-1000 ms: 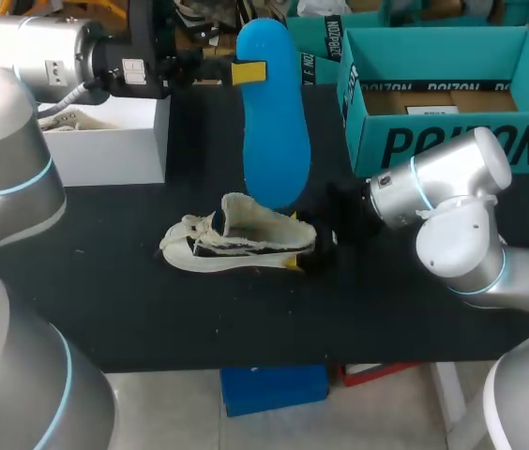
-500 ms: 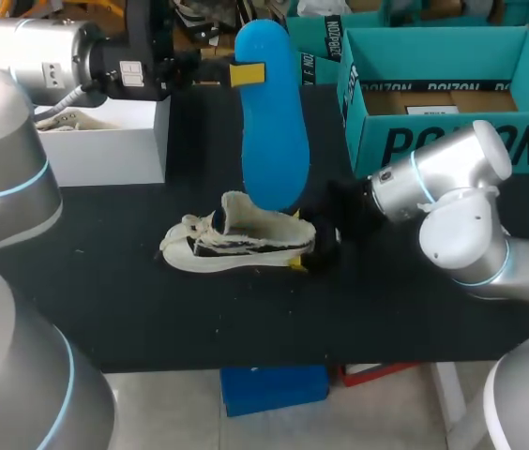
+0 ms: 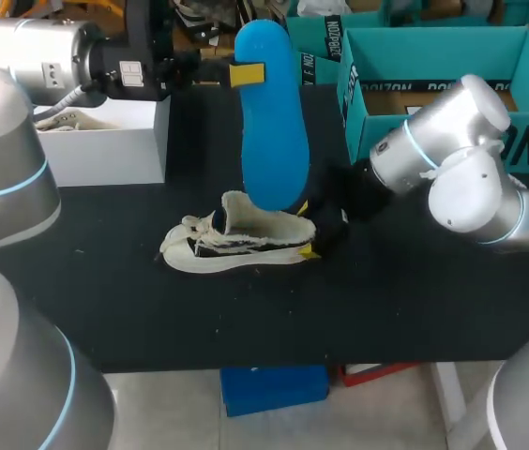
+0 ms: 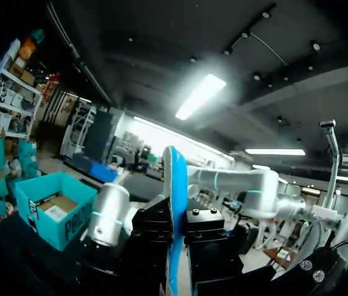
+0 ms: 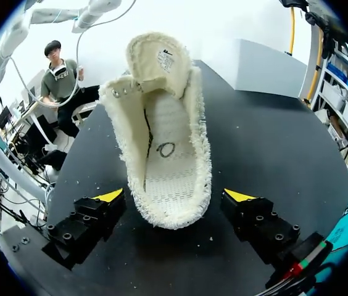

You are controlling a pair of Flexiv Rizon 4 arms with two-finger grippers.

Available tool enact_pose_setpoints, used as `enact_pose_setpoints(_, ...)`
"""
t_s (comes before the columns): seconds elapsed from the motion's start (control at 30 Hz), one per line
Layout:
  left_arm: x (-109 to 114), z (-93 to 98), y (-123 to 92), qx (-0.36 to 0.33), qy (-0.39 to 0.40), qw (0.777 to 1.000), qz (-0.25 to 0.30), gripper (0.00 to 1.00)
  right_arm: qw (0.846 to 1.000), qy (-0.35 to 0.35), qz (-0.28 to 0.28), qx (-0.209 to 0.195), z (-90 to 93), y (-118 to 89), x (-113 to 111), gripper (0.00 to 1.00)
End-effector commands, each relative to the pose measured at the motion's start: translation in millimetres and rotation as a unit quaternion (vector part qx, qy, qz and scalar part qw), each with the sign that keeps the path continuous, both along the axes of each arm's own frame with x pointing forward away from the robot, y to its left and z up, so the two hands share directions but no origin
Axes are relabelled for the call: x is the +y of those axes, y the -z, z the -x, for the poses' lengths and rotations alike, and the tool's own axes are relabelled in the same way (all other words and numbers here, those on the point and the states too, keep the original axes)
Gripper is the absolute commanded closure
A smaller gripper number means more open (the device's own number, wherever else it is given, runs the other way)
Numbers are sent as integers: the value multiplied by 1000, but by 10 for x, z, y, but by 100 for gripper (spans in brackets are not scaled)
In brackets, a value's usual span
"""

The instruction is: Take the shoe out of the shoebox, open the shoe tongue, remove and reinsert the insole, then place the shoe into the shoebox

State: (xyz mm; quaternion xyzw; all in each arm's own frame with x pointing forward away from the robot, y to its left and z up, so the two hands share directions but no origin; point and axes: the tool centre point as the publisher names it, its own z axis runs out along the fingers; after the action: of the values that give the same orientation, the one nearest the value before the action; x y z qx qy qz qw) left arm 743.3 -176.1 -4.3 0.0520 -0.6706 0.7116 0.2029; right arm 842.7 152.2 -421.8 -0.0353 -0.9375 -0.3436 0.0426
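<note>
Head view shows you the left gripper [image 3: 248, 73] closed on the upper end of the blue insole [image 3: 272, 122]. The insole hangs upright below its jaws, with the lower end just over the shoe [image 3: 236, 242]. In the right wrist view you see the right gripper [image 5: 174, 196] wide open. The heel of the shoe lies between its jaws with a gap on each side, so they hold nothing. The shoe rests on the black table [image 3: 152, 309]. The teal shoebox [image 3: 358, 103] stands behind the right arm, apart from its jaws. Inside you see only a brown floor with a white label. What the white box [image 3: 105, 150] beside the left arm holds, you cannot tell.
</note>
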Motion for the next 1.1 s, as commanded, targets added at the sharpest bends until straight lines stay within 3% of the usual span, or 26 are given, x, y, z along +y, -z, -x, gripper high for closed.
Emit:
enact_pose_setpoints(0.03, -12, 12, 9, 0, -2, 1000, 0, 100, 994, -4, 110, 8, 2, -213, -32, 0)
enact_pose_setpoints(0.53, -12, 12, 9, 0, -2, 1000, 0, 100, 970, -1, 243, -1, 59, -496, 2, 0)
enact_pose_setpoints(1.1, -12, 12, 9, 0, -2, 1000, 0, 100, 955, -18, 297, -4, -5, -600, 142, 0)
